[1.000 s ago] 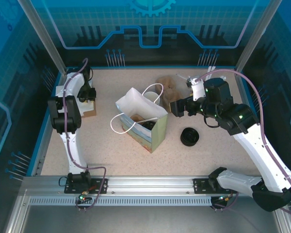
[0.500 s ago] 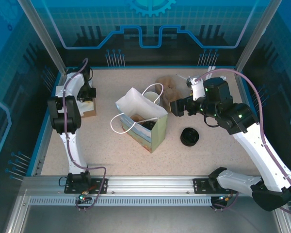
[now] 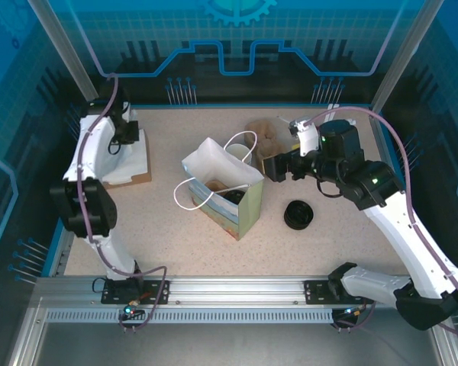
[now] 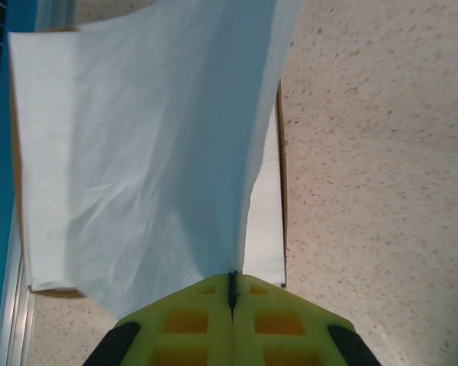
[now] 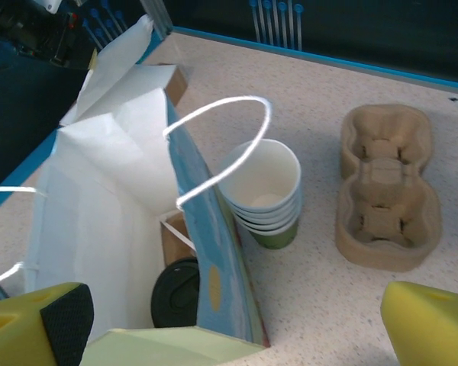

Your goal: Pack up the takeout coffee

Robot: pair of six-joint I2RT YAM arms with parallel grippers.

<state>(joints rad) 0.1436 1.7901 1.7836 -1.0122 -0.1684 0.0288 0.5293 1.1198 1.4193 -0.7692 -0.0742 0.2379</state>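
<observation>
Inside the tall white paper bag [image 5: 99, 229] with a blue-green printed side, the takeout coffee [image 5: 182, 293] stands on the bottom. It is a dark cup capped by a round black lid, just beside a brown cardboard piece [image 5: 172, 242]. The right arm stretches in from the right with its elbow raised. Its right gripper [image 3: 273, 168] hovers by the bag's far right corner, both yellow fingers [image 5: 431, 324] spread wide with nothing between them. The left arm reaches to the far left corner of the speckled beige table [image 3: 175, 236]. There the left gripper [image 4: 231, 284] is clamped tight on a white paper napkin [image 4: 153, 152], whose sheet fans out over a shallow brown cardboard tray [image 3: 137, 181].

The right wrist view looks down the bag onto the lid, where the top view gives a dark patch. The left wrist view shows the pinch up close.

Two white cord handles [image 5: 244, 100] rise from the bag. Behind it stand one stack of nested white-lined green paper cups [image 5: 263, 187] and one two-well moulded pulp carrier [image 5: 387, 187]. One stack of black round lids [image 3: 298, 215] sits to the bag's right.
</observation>
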